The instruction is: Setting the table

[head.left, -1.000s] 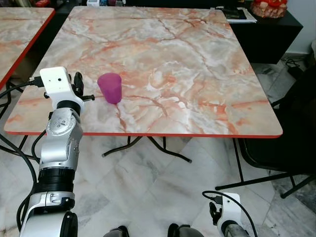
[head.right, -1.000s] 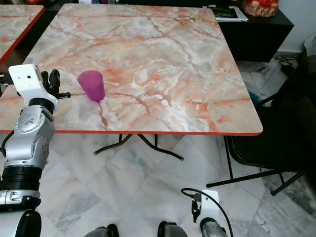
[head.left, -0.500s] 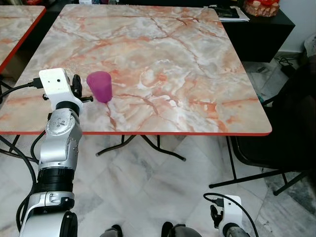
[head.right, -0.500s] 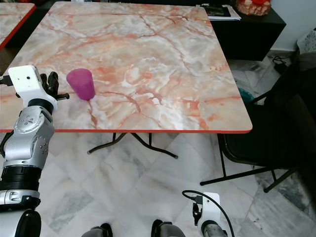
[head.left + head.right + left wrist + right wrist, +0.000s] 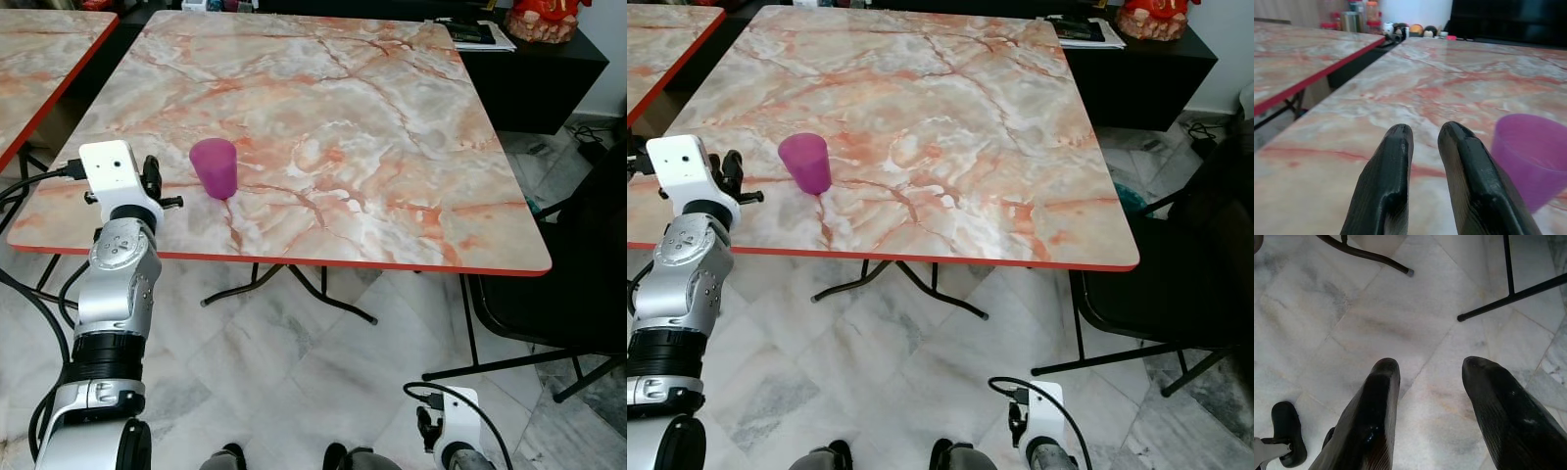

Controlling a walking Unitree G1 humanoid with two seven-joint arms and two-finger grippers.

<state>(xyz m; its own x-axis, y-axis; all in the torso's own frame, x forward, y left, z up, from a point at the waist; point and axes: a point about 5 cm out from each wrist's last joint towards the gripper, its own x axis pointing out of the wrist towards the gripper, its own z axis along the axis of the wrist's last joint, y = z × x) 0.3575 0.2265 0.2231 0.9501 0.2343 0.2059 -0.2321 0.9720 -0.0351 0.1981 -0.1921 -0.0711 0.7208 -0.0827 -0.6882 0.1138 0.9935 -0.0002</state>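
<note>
A purple plastic cup (image 5: 215, 167) stands upright on the marble table with a red edge (image 5: 392, 147), near its front left corner. My left gripper (image 5: 152, 181) hovers over the table just to the left of the cup, not touching it. In the left wrist view its two black fingers (image 5: 1396, 161) are nearly together with nothing between them, and the cup (image 5: 1530, 156) is off to one side. My right gripper (image 5: 1430, 367) hangs low over the tiled floor, open and empty.
A second marble table (image 5: 39, 59) stands to the left across a narrow gap. A black cabinet (image 5: 539, 73) with papers and a red ornament sits at the back right. A black chair (image 5: 578, 284) stands by the table's right side. Metal table legs (image 5: 294, 289) cross underneath.
The whole view has shifted as the camera moved. The cup stays upright on the table, and the left gripper stays beside it, now slightly farther from it than half a second ago.
</note>
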